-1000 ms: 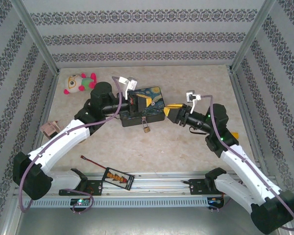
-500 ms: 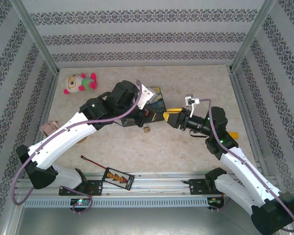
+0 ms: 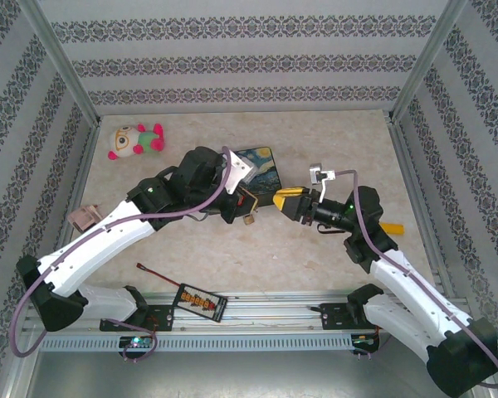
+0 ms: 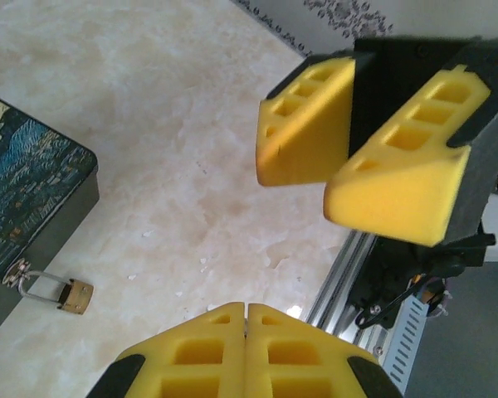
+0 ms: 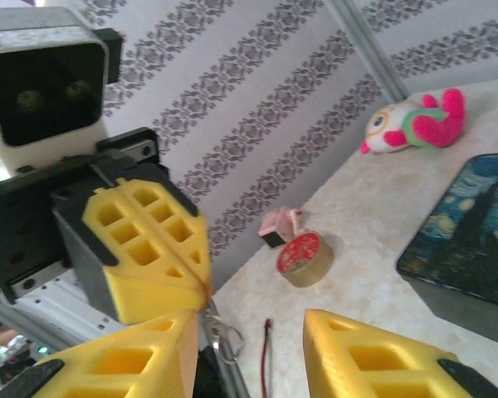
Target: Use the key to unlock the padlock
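Jaws of the left gripper (image 4: 246, 313) are pressed together, pad against pad. The right wrist view shows a small metal key ring (image 5: 222, 336) dangling from that seam; whatever is attached to it is hidden between the pads. Jaws of the right gripper (image 5: 249, 332) stand spread with a clear gap and nothing between them.

Padlock (image 4: 75, 296): brass body lying flat on the table (image 3: 315, 257), thin shackle passed through the hasp (image 4: 17, 274) on the front wall of the tin box (image 4: 25, 191). Shackle appears seated in the body. Neither gripper touches it.

From the overhead camera, the padlock (image 3: 249, 220) sits just beside the left gripper (image 3: 246, 201), whose arm overhangs the near left part of the tin box (image 3: 261, 162). The right gripper (image 3: 280, 199) faces the left one, near but apart.

Other items, all well apart from the lock:
- plush toy (image 3: 135, 139) at the far left corner;
- small pink object (image 3: 85, 215) at the left wall;
- round red-topped item (image 5: 303, 257) beside it;
- black handset with orange buttons (image 3: 201, 301) on the near rail.
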You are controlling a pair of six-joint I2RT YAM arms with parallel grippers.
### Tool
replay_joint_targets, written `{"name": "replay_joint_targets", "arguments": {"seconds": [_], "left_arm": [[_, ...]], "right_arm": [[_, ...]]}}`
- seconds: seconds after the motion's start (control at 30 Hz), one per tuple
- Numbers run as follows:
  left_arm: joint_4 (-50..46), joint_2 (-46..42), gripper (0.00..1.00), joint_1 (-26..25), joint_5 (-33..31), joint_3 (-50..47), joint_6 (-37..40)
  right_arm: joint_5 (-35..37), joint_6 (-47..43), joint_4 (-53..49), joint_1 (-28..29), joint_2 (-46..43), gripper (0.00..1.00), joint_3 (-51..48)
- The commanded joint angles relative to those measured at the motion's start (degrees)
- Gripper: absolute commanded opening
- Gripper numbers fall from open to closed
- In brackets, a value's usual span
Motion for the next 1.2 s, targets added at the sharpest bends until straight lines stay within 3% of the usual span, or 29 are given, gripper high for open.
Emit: {"name": "replay_joint_targets", "arguments": {"seconds": [0.0,0.2,0.47,1.17], "left_arm": [[7.42,-2.57,0.00,1.49,5.53,-1.70,-1.66],[12.03,-4.40,0.00,3.36,10.36,-4.83,-3.83],[16.59,-5.75,0.00,5.33,15.09,-7.87,-6.65],[20.03,-5.97,0.00,6.54,16.17,-9.76,-9.25]], "right_arm": [[-4.37,3.39,10.39,1.64,1.83,0.37,-0.36],[-6.77,2.11,10.95,5.66,5.22,0.37,2.73],[-6.64,1.78,11.14,6.25,6.33,0.36,3.14],[-7.60,1.88,11.73,6.79,6.67,0.30,3.93]]}}
